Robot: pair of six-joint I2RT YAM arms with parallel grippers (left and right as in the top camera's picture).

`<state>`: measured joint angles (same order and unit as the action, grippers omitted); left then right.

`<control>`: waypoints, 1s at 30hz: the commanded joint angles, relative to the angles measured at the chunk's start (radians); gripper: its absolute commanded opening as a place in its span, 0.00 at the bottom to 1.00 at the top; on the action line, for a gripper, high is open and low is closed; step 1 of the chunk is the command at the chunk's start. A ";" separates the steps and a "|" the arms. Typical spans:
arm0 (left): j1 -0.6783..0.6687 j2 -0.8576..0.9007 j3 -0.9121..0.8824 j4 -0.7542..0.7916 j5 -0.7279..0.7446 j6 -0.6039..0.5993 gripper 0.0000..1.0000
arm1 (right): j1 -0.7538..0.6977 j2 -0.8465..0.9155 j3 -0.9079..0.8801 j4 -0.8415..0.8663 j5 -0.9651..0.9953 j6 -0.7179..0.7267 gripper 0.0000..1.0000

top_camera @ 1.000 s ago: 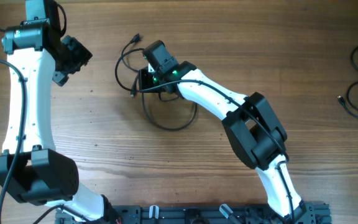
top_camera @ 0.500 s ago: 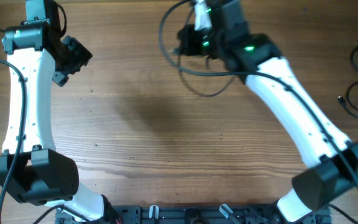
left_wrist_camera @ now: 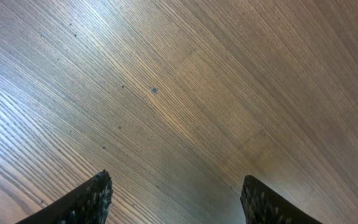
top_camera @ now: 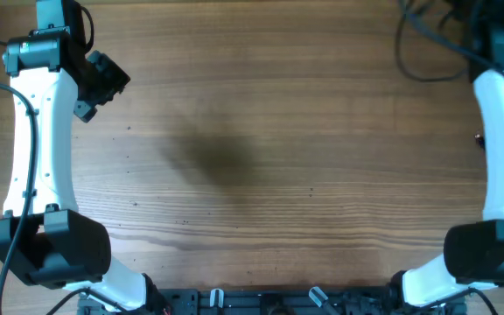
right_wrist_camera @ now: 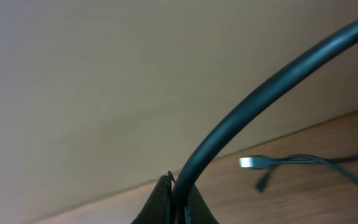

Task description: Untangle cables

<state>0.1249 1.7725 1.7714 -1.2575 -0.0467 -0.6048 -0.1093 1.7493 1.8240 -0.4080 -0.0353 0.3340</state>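
Right wrist: right gripper (right_wrist_camera: 173,198) pinched tight on held cable (right_wrist_camera: 241,118), at far right of the table (top_camera: 261,175).
Cable arced up and right from the closed tips; beyond it its own plug (right_wrist_camera: 247,163) ends hung in the air. Left gripper (left_wrist_camera: 176,199) gaped wide, empty, well apart at far left, so right arm was nearer the cable.

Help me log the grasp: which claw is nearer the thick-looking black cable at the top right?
Right. The right claw is shut on the cable itself. The left claw hangs open far across the table, near its left edge, with no cable by it.
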 commanded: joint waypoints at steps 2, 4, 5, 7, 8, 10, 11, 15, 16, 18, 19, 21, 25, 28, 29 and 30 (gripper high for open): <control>0.002 -0.009 0.013 0.004 0.004 -0.010 0.68 | -0.048 0.118 0.024 0.039 0.009 -0.020 0.04; 0.002 -0.009 0.013 0.006 0.005 -0.010 0.68 | -0.055 0.177 0.024 0.057 0.009 -0.019 0.04; 0.002 -0.009 0.013 0.008 0.005 -0.010 0.68 | -0.056 0.211 0.024 0.070 0.012 -0.019 0.04; 0.002 -0.009 0.013 0.008 0.005 -0.010 0.68 | -0.057 0.274 0.024 0.104 0.019 -0.018 0.04; 0.002 -0.009 0.013 0.008 0.005 -0.010 0.68 | -0.057 0.304 0.024 0.119 0.038 -0.016 0.04; 0.002 -0.009 0.013 0.007 0.005 -0.010 0.68 | -0.057 0.364 0.024 0.145 0.107 -0.007 0.04; 0.002 -0.009 0.013 0.008 0.004 -0.010 0.68 | -0.058 0.396 0.024 0.152 0.136 0.003 0.24; 0.002 -0.009 0.013 0.012 0.005 -0.010 0.68 | -0.059 0.414 0.024 0.090 0.127 0.019 0.95; 0.002 -0.009 0.013 0.016 0.005 -0.010 0.68 | -0.059 0.408 0.024 0.075 0.119 0.017 1.00; 0.002 -0.009 0.013 0.019 0.005 -0.010 0.68 | -0.059 0.385 0.024 0.040 0.093 0.018 1.00; 0.002 -0.009 0.013 0.019 0.005 -0.010 0.68 | -0.059 0.371 0.024 0.024 0.076 0.018 1.00; -0.001 -0.009 0.013 0.018 0.005 -0.010 0.68 | -0.059 0.336 0.024 -0.008 0.031 0.018 1.00; -0.020 -0.009 0.013 0.019 0.005 -0.010 0.69 | -0.058 0.233 0.024 -0.100 -0.068 0.016 1.00; -0.039 -0.009 0.013 0.019 0.004 -0.010 0.81 | -0.057 0.140 0.024 -0.195 -0.146 0.006 1.00; -0.044 -0.009 0.013 0.019 0.004 -0.010 0.84 | -0.055 0.114 0.024 -0.221 -0.152 0.005 1.00; -0.049 -0.009 0.013 0.019 0.004 -0.010 0.89 | -0.051 0.087 0.024 -0.249 -0.152 -0.003 1.00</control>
<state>0.0956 1.7725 1.7714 -1.2388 -0.0437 -0.6090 -0.1665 1.9472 1.8278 -0.6064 -0.1108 0.3420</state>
